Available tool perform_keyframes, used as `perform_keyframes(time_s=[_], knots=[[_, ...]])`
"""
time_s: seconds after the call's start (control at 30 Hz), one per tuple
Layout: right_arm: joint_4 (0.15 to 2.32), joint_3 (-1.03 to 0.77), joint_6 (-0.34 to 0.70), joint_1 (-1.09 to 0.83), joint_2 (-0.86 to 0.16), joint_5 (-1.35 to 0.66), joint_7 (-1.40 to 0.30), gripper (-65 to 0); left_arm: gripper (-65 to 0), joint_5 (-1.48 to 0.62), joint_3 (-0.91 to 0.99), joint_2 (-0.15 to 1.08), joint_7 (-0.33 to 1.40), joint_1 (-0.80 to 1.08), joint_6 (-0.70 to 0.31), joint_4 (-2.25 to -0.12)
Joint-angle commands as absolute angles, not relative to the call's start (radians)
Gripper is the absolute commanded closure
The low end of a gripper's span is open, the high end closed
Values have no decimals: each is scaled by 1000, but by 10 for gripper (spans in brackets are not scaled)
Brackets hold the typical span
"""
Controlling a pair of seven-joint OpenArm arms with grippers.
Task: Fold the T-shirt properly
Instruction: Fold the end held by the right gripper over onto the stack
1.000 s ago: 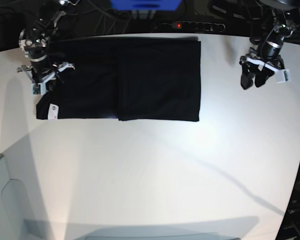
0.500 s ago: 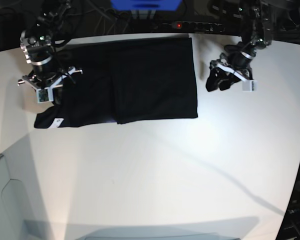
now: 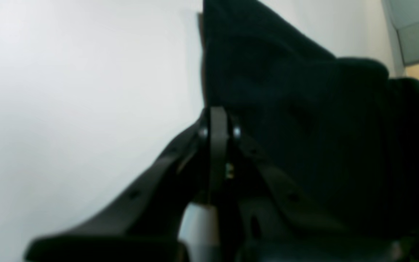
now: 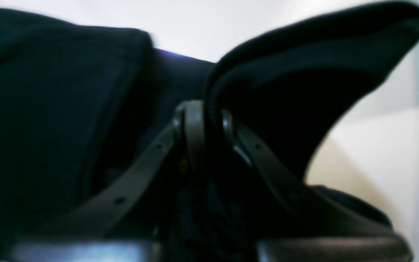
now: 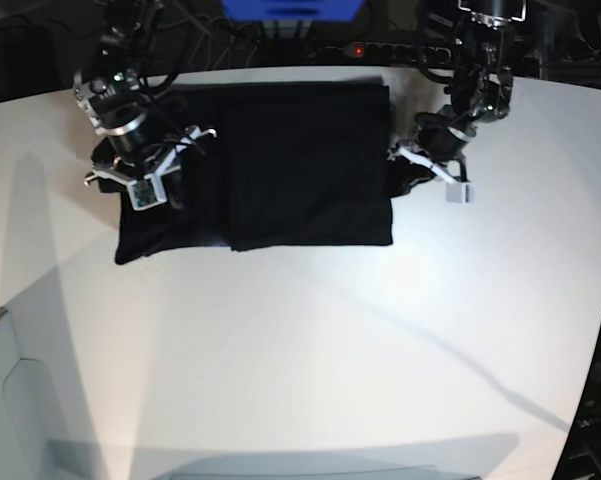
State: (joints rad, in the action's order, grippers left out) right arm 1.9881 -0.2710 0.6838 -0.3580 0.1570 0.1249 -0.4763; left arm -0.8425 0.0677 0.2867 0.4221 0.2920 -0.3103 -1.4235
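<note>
T-shirt (image 5: 280, 165) at bench (image 5: 310, 350) rear edge — 2 grips: left gripper (image 5: 395, 172) and right gripper (image 5: 145, 185) each clamped on cloth.

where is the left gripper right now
In the base view the left gripper is on the right, at the right edge of the black T-shirt near the table's far side, jaws shut on that edge.

T-shirt (image 5: 300, 160): matt black cloth, soft knit. Desk (image 5: 310, 340): smooth white, slight sheen. Hand fingers (image 3: 215, 134) probably dark plastic, blurred.
</note>
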Motion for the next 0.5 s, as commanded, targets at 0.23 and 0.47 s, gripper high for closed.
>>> perform_keyframes(time_s=[0.23,0.47], knots=[[2008,2,698,-372,157,99,-449,0,0,-819,18,292,455,268,-278,-1420],[1957,242,698,-312,157,97,-450,0,0,-819,18,292,455,274,-278,-1420]])
